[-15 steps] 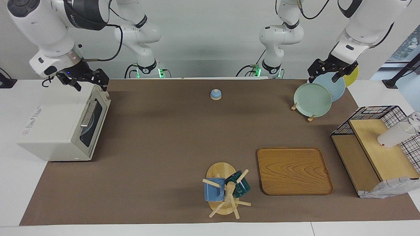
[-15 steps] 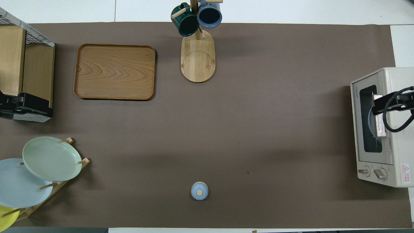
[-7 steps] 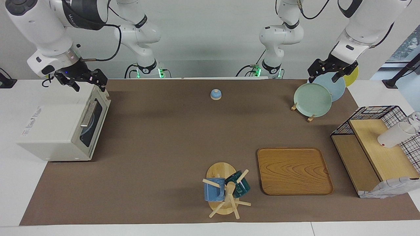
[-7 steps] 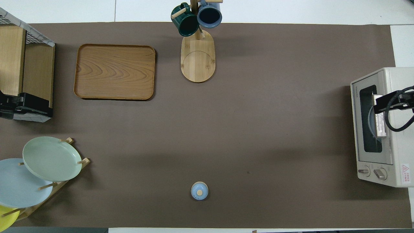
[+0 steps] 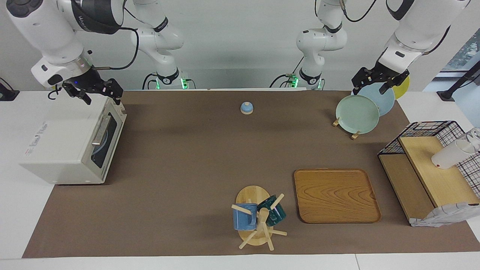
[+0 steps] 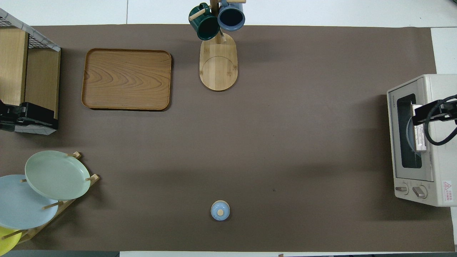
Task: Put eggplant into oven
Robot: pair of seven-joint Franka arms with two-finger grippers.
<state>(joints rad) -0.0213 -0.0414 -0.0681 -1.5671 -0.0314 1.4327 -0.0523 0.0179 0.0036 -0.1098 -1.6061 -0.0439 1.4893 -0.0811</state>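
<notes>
The right gripper (image 5: 99, 94) sits a tiny bit higher over the oven (image 5: 71, 144) at the right arm's end of the table.

Right gripper (image 5: 98, 94) and left gripper (image 5: 379, 81) both hover, raised

I see a plain pale grey wall (image 5: 240, 45) running along twelve o'clock in the facing view, evenly lit with soft shadows. A white table (image 5: 11, 210) carries a brown mat (image 5: 195, 157) over most of its top. At about two o'clock a window (image 5: 467, 50) shows daylight and green foliage, with a dark stand (image 5: 455, 86) just beneath it.
</notes>
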